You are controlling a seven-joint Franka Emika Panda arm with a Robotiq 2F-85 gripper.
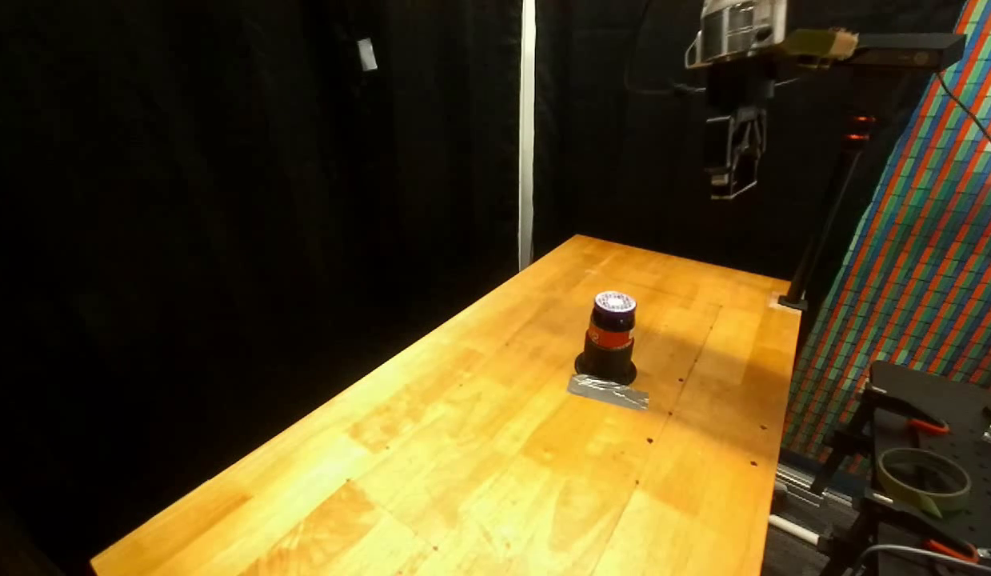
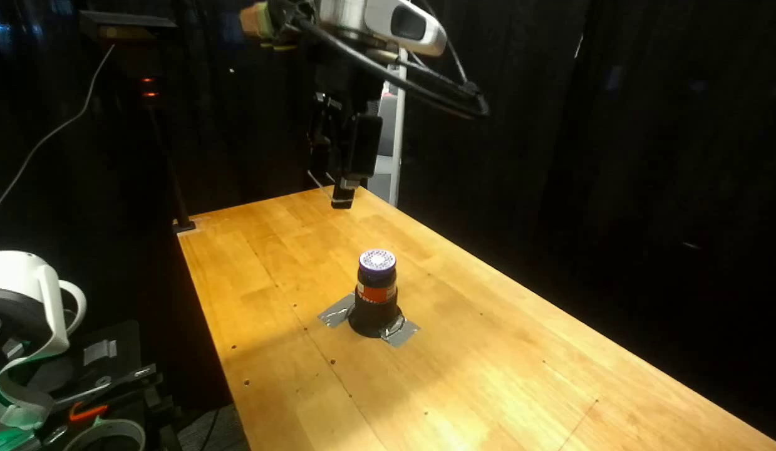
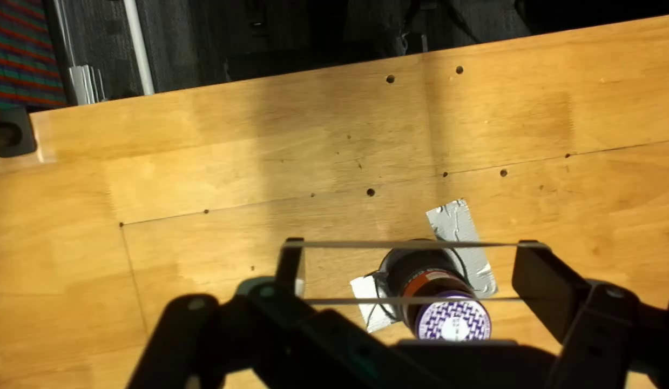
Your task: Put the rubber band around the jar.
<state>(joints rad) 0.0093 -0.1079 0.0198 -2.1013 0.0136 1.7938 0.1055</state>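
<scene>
The jar (image 1: 613, 339) stands upright on the table, dark with an orange-red label and a pale patterned lid; it shows in both exterior views (image 2: 377, 293). Its lower part sits in a black flared base (image 2: 367, 321). My gripper (image 1: 733, 192) is open and high above the table, behind the jar in an exterior view (image 2: 332, 191). In the wrist view, the rubber band (image 3: 412, 245) is stretched around the two spread fingers (image 3: 413, 270) as two parallel strands. The jar (image 3: 419, 282) appears below, between the fingers; the gripper body cuts off its lid's lower edge.
Silver tape strips (image 1: 611, 392) fix the base to the wooden table (image 1: 463, 448). A dark pole (image 2: 180, 207) stands at a table corner. A side cart (image 1: 919, 416) with a tape roll (image 1: 923, 480) stands beside the table. Black curtains hang around.
</scene>
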